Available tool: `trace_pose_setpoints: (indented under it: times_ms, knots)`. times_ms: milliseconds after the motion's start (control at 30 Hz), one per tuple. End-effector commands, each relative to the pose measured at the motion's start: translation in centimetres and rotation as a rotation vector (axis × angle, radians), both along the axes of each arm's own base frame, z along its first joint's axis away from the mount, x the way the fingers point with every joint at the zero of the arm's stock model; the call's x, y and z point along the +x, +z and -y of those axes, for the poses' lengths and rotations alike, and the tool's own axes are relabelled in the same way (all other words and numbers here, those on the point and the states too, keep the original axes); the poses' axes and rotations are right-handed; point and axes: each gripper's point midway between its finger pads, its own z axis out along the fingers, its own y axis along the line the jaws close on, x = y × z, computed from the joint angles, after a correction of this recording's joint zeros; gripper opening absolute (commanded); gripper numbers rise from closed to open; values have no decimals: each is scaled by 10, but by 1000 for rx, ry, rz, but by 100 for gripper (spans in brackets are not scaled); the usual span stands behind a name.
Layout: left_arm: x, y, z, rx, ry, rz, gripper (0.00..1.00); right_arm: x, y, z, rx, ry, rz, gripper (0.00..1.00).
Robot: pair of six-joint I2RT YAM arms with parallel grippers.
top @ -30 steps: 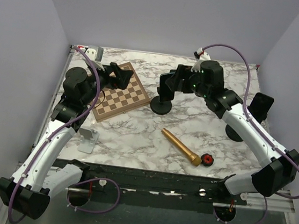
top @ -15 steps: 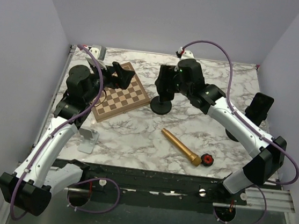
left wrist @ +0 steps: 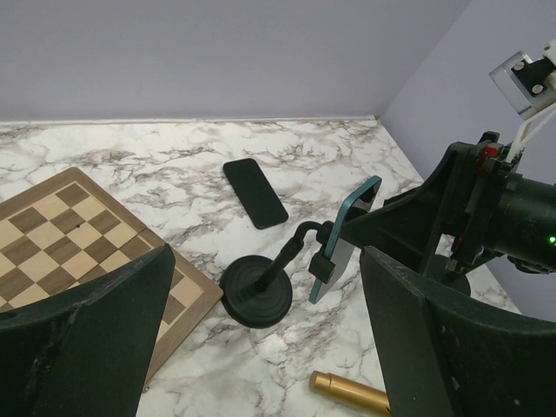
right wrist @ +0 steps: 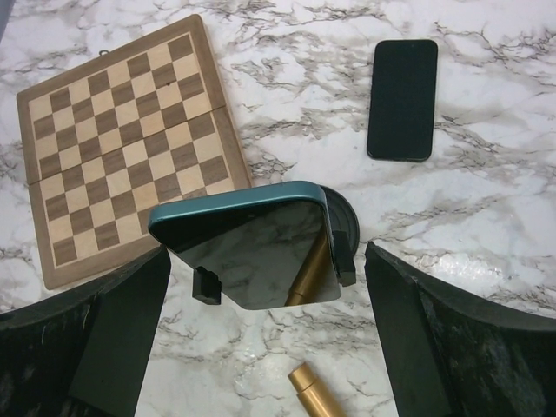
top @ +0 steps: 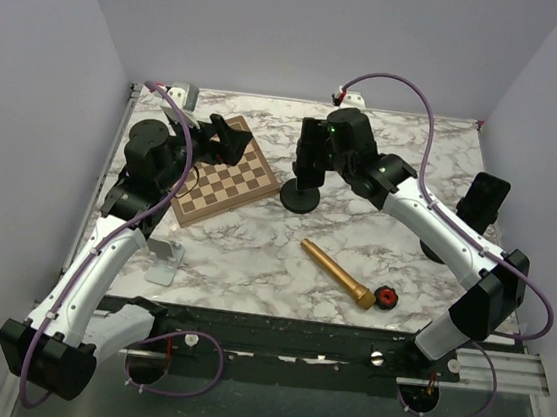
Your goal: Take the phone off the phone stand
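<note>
The phone (left wrist: pixel 349 233) sits tilted in the clip of the stand (left wrist: pixel 254 300), near the middle of the marble table (top: pixel 253 256). The right gripper (right wrist: pixel 265 254) is spread wide, with one finger on each side of the phone and no contact visible. The left gripper (top: pixel 224 136) hangs over the chessboard (top: pixel 224 174) with its fingers apart, holding nothing. A second phone (right wrist: pixel 402 100) lies flat beyond the stand.

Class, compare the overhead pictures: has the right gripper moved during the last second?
Yes. The right gripper moved left, ending over the phone stand, whose base stayed put.
</note>
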Motion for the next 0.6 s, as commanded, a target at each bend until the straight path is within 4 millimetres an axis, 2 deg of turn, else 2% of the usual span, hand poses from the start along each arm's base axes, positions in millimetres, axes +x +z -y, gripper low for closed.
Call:
trace_pose_setpoints:
  times_ms: [0, 300, 433, 567]
  knots:
    - [-2, 9, 4, -13, -30, 8, 95, 9, -4, -3, -2, -32, -5, 99]
    - [0, 7, 2, -6, -18, 0, 95, 15, -16, -11, -8, -30, -31, 99]
    - [1, 6, 3, -8, -21, -4, 94, 14, -22, -5, -28, -47, -31, 94]
    - [2, 4, 4, -10, -22, -12, 94, 12, -24, -7, -22, -32, -35, 90]
